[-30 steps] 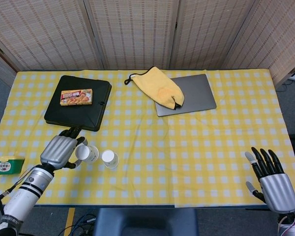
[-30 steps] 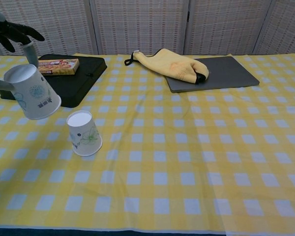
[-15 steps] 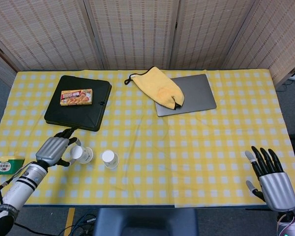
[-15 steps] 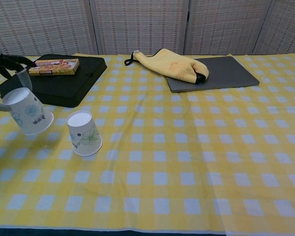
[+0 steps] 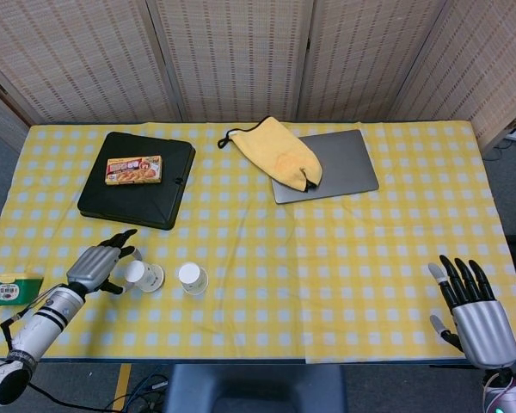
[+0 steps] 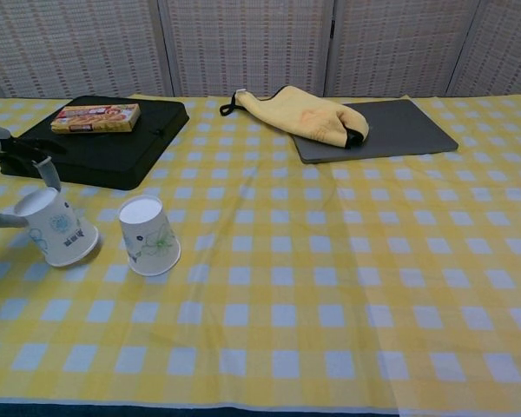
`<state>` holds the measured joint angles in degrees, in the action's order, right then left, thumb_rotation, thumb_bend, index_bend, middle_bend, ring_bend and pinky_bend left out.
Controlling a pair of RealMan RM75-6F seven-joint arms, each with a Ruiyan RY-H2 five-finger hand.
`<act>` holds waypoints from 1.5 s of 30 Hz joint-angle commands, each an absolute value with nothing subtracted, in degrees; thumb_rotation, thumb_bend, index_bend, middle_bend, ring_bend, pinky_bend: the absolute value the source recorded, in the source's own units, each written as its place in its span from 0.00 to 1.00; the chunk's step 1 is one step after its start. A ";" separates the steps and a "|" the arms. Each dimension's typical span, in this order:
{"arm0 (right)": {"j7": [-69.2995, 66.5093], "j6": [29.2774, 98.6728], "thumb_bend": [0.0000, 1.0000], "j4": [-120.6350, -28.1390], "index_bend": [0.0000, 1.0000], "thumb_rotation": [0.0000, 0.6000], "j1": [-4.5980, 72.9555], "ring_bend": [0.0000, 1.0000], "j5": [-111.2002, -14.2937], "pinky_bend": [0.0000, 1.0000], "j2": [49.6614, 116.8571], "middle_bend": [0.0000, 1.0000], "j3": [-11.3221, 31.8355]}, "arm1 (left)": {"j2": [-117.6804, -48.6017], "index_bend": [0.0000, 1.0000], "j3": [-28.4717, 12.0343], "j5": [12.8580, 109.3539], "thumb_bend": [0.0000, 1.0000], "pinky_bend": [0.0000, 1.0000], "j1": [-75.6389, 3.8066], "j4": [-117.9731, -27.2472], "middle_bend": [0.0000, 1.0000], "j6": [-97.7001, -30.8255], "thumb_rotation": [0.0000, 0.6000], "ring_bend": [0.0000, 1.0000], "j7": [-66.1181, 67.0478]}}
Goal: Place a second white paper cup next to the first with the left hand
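Fingers (image 6: 48, 176) of the left hand (image 5: 96, 265) pinch the second white paper cup (image 6: 56, 228), which sits upside down on the yellow checked tablecloth (image 5: 327, 258), just left of the first cup (image 6: 148, 235) and apart from it. Near the table's front right corner, the right hand (image 5: 473, 314) hovers with fingers spread, holding nothing.

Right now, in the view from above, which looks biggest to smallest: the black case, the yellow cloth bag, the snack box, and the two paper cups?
1. black case
2. yellow cloth bag
3. snack box
4. The two white paper cups, the left one by the left hand and the right one, look alike; no ranking between them.
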<state>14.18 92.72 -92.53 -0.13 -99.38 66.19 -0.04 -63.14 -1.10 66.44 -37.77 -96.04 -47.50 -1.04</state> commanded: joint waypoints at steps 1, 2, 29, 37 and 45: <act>14.11 92.71 0.22 -92.53 0.03 1.00 -0.13 0.00 -99.36 0.00 66.14 0.00 -0.06 | -63.79 0.40 -1.23 67.06 0.32 0.18 -37.52 -95.24 0.00 -46.97 1.00 0.00 -1.80; 14.09 92.70 0.22 -92.54 0.03 1.00 -0.12 0.00 -99.36 0.00 66.12 0.00 -0.07 | -63.91 0.40 -1.26 67.16 0.32 0.18 -37.48 -95.10 0.00 -46.88 1.00 0.00 -1.97; 12.44 94.52 0.22 -92.17 0.03 1.00 -0.74 0.00 -100.35 0.00 65.80 0.00 -0.31 | -55.46 0.02 3.97 84.22 0.32 0.18 -15.26 -107.88 0.00 -83.35 1.00 0.00 8.53; 14.60 92.23 0.22 -92.57 0.03 1.00 -0.08 0.00 -98.85 0.00 66.60 0.00 -0.02 | -66.25 0.02 4.98 90.36 0.32 0.18 -4.15 -93.21 0.00 -99.66 1.00 0.00 8.85; 15.33 91.26 0.22 -92.76 0.03 1.00 0.44 0.00 -98.26 0.00 66.79 0.00 0.23 | -69.47 0.04 4.13 92.84 0.32 0.18 -2.03 -88.56 0.00 -101.65 1.00 0.00 9.27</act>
<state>15.35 91.27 -92.76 0.43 -98.25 66.81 0.23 -68.62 4.31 91.71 -2.64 -89.21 -100.79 8.87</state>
